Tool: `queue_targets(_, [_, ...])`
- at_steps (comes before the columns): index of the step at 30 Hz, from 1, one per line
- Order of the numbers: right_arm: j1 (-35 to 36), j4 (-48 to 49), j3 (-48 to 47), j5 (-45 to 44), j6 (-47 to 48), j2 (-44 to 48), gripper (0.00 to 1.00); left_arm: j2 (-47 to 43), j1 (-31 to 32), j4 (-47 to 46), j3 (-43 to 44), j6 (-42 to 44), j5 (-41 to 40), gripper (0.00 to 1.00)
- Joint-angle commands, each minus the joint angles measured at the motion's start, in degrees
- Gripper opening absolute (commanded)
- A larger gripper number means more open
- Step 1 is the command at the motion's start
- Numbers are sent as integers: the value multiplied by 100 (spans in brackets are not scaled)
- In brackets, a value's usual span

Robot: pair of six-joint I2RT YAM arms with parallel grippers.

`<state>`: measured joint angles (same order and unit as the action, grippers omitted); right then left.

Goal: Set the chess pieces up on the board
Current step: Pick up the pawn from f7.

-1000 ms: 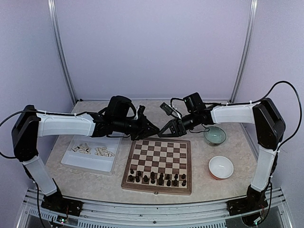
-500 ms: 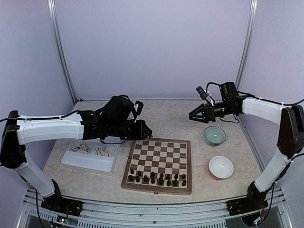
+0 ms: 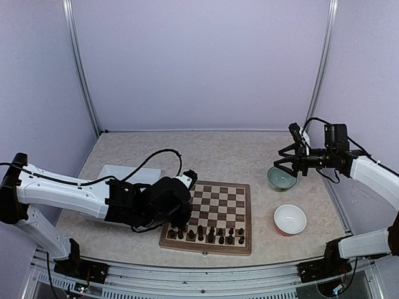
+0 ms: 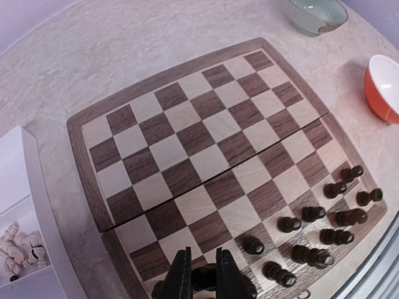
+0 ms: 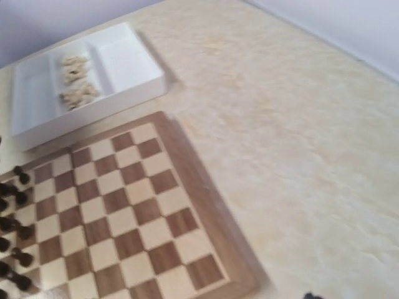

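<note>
Board [image 3: 218, 205]: dark pieces [image 3: 209, 234] fill most of two near rows; far rows bare.
Left gripper [image 4: 202, 260]: pinching a dark piece [image 4: 203, 278] at near-left corner.
Right gripper [image 3: 285, 163]: spread, above bowl [image 3: 282, 180].
Remaining: pale pieces [image 5: 75, 78] lie in tray [image 5: 124, 62].

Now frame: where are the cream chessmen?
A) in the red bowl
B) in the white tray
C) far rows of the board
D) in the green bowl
B: the cream pieces lie heaped in a compartment of the white tray, as the right wrist view also shows. Only dark pieces stand on the board.
</note>
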<state>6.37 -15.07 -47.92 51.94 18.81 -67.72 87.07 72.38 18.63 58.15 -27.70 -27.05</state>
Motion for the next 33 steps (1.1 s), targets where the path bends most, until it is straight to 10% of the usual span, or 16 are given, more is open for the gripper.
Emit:
queue_targets(1, [-369,546,209,-107,-32,385,70,-76,59,-127,-417,74,-121,4])
queue_targets(33, [-584,686,433,157,84,464,73,1076,-70,-675,-66,511,776,8])
